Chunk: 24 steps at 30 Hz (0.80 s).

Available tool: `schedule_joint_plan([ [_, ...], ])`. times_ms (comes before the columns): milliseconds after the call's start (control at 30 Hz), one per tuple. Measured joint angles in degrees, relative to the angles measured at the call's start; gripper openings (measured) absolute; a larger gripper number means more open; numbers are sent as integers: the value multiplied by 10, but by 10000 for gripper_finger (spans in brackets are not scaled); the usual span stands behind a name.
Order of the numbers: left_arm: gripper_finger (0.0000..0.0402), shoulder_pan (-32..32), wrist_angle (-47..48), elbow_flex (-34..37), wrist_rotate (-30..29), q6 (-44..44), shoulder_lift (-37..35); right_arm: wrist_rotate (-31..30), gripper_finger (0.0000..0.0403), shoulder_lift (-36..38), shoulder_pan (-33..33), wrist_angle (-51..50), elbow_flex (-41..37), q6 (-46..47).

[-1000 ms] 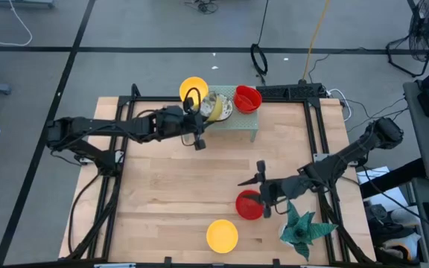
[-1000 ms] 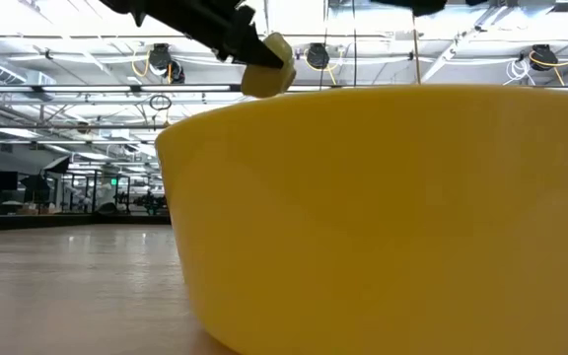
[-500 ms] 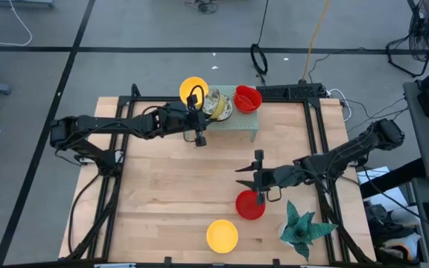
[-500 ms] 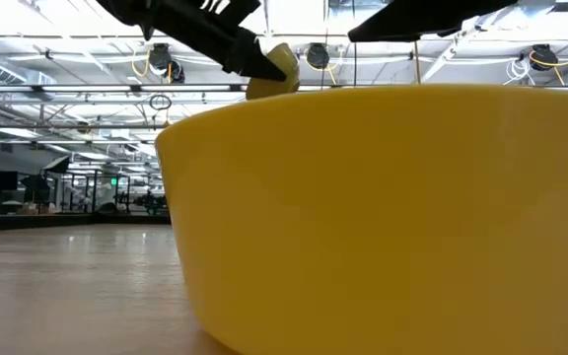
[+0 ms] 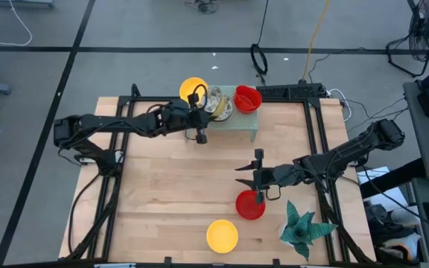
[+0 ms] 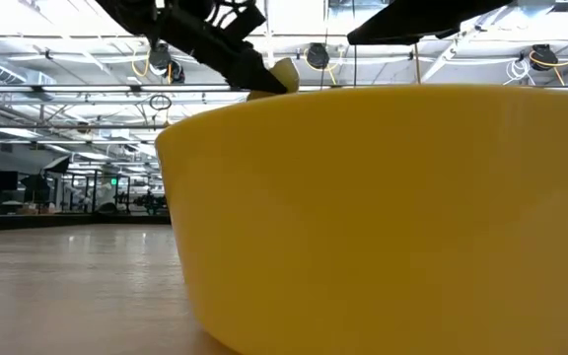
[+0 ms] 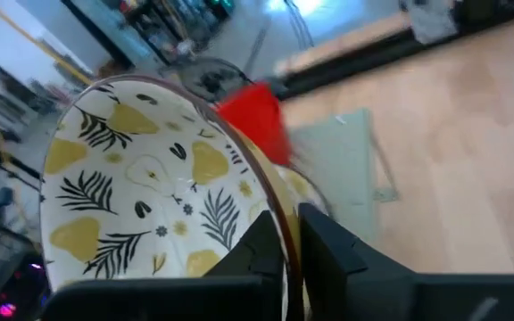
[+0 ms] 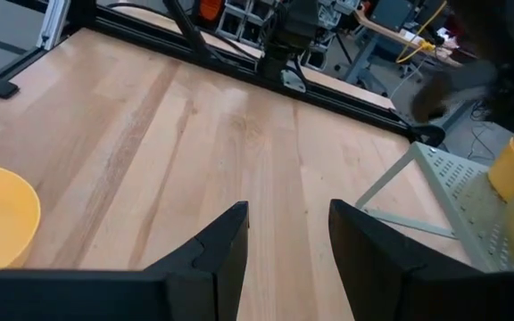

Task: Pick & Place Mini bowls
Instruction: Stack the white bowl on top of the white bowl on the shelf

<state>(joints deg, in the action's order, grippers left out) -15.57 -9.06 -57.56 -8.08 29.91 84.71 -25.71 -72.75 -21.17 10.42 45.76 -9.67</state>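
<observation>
Left hand (image 7: 288,245) pinches patterned bowl's (image 7: 141,196) rim above rack (image 5: 238,119).

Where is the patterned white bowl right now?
In the high view, the patterned bowl is at the table's far edge over the pale green rack, gripped on its rim by the left gripper, between a yellow bowl and a red bowl.

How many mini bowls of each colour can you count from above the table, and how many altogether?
Yellow bowls: 2
Red bowls: 2
White patterned bowl: 1
Total: 5 in view; any bowls stacked underneath cannot be told.
</observation>
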Motion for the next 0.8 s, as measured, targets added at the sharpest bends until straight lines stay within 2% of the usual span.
schedule_joint_plan([
  [100, 22, -7, -5, -1, 0, 0, 15, 1, 144, 0, 0, -1, 0, 0],
  [333, 50, -9, -30, -1, 6, 10, 41, 2, 144, 0, 0, -7, 0, 0],
  [467, 46, -9, -36, -1, 5, 11, 42, 2, 144, 0, 0, -13, 0, 0],
  [600, 41, -8, -60, -1, -22, 10, 43, 2, 144, 0, 0, -25, 0, 0],
  [800, 89, -8, -63, -1, -43, -2, 42, 2, 144, 0, 0, -31, 0, 0],
])
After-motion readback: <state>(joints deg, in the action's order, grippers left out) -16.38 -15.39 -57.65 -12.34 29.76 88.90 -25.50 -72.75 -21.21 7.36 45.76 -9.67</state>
